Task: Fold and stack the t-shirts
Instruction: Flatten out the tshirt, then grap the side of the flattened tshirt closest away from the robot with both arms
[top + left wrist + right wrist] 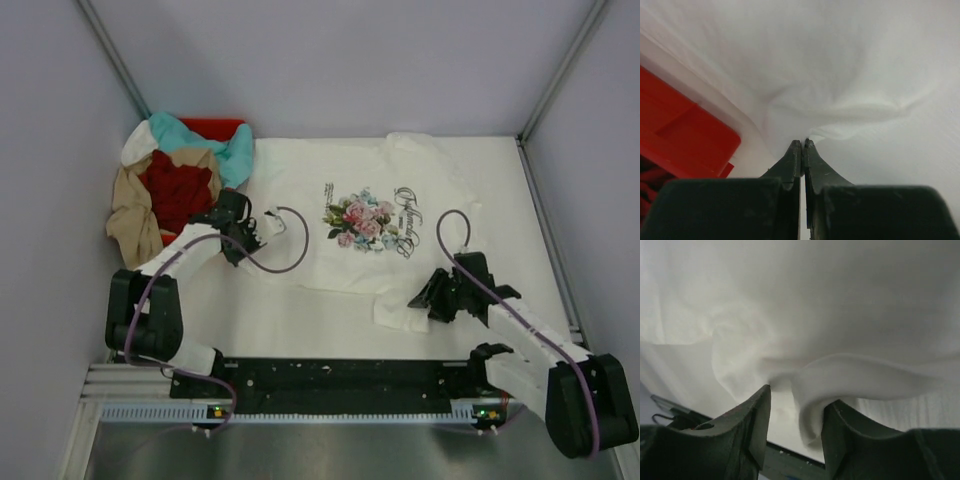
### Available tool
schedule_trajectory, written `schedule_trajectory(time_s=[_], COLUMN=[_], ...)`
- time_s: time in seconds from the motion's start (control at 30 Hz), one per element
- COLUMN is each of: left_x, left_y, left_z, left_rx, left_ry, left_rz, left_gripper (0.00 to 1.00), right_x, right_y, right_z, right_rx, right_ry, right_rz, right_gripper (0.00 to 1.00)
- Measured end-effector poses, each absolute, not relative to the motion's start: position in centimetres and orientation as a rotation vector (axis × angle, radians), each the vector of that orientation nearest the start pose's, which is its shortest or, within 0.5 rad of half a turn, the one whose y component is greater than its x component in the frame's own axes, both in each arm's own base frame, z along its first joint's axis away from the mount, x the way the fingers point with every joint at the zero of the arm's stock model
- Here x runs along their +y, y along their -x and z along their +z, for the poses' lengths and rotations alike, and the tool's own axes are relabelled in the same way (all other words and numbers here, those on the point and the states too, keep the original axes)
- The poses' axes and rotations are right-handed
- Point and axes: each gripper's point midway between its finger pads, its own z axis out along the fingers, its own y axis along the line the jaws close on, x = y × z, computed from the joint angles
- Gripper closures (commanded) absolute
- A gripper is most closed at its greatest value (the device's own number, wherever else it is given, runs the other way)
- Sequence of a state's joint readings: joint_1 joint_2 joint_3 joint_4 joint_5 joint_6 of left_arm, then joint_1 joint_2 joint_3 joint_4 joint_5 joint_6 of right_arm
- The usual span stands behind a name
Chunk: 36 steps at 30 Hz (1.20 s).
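The white t-shirt point(370, 175) with a flower print and dark script lies spread on the table, its lower right corner folded over. My left gripper point(252, 232) is at the shirt's left edge. In the left wrist view it point(803, 143) is shut, with the white cloth point(840, 65) puckered at its tips. My right gripper point(418, 298) is at the folded lower right corner. In the right wrist view it point(800, 396) is open, with a raised fold of the shirt point(815, 300) between its fingers. Teal point(235, 150), dark red point(180, 190), tan point(135, 215) and cream point(140, 145) tees are heaped at the back left.
The red plastic bin point(215, 127) sits at the back left under the heap of tees, and its side shows in the left wrist view point(685, 135). Grey walls close in the table on three sides. The arms' black base rail point(340, 375) runs along the near edge.
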State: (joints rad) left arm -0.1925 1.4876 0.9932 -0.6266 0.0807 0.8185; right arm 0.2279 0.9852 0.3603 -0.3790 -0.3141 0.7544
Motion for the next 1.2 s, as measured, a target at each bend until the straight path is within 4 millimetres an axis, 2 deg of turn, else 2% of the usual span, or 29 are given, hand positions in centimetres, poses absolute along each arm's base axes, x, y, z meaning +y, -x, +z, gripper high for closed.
schedule_trajectory(time_s=[0.07,0.2,0.33,0.43,0.5,0.53,0.6,0.7,0.77,0.83,0.93,0.97,1.0,1.13,1.2], left_x=[-4.3,-3.8,-3.6,-3.6,-3.6,-3.7,-3.7,-3.6,-3.5,-3.5,-3.6,-3.6,-3.7,-4.1,-4.4], left_y=[-31.1,-30.2,-30.3,-30.1,-29.7,-29.5,-28.9,-27.7,-26.7,-25.6,-24.5,-24.4,-24.3,-24.1,-24.1], left_z=[6.2,5.4,6.5,7.4,7.6,7.7,7.6,7.1,6.6,6.0,5.3,5.2,5.1,5.0,4.9], left_rx=[2.375,2.405,2.382,2.361,2.364,2.367,2.376,2.400,2.423,2.447,2.475,2.481,2.486,2.492,2.497], left_ry=[-1.342,-1.350,-1.324,-1.312,-1.310,-1.311,-1.313,-1.316,-1.316,-1.316,-1.311,-1.306,-1.299,-1.275,-1.263], left_rz=[0.076,0.080,0.097,0.099,0.091,0.083,0.066,0.048,0.033,0.009,-0.024,-0.031,-0.038,-0.074,-0.100], left_gripper=[1.00,1.00,1.00,1.00,1.00,1.00,1.00,1.00,1.00,1.00,1.00,1.00,1.00,1.00,1.00], right_x=[12.6,11.4,9.0,8.0,7.3,6.9,6.3,5.3,4.7,3.2,1.9,2.0,2.2,3.2,3.5], right_y=[-17.7,-18.0,-18.4,-18.6,-18.8,-19.0,-19.8,-22.9,-25.7,-28.5,-30.1,-30.8,-31.7,-39.2,-41.9], right_z=[2.4,3.9,6.7,8.7,10.1,10.6,11.4,12.0,11.1,8.6,3.9,2.6,2.0,2.4,2.5], right_rx=[2.632,2.539,2.444,2.421,2.414,2.412,2.403,2.391,2.379,2.390,2.510,2.566,2.609,2.576,2.567], right_ry=[-0.684,-0.772,-0.810,-0.799,-0.770,-0.753,-0.723,-0.702,-0.748,-0.836,-0.878,-0.867,-0.855,-0.760,-0.725], right_rz=[0.754,0.693,0.551,0.483,0.429,0.393,0.337,0.244,0.247,0.217,0.136,0.124,0.127,0.211,0.238], right_gripper=[0.50,0.48,0.49,0.49,0.48,0.43,0.44,0.65,0.72,0.76,0.83,0.84,0.84,0.83,0.83])
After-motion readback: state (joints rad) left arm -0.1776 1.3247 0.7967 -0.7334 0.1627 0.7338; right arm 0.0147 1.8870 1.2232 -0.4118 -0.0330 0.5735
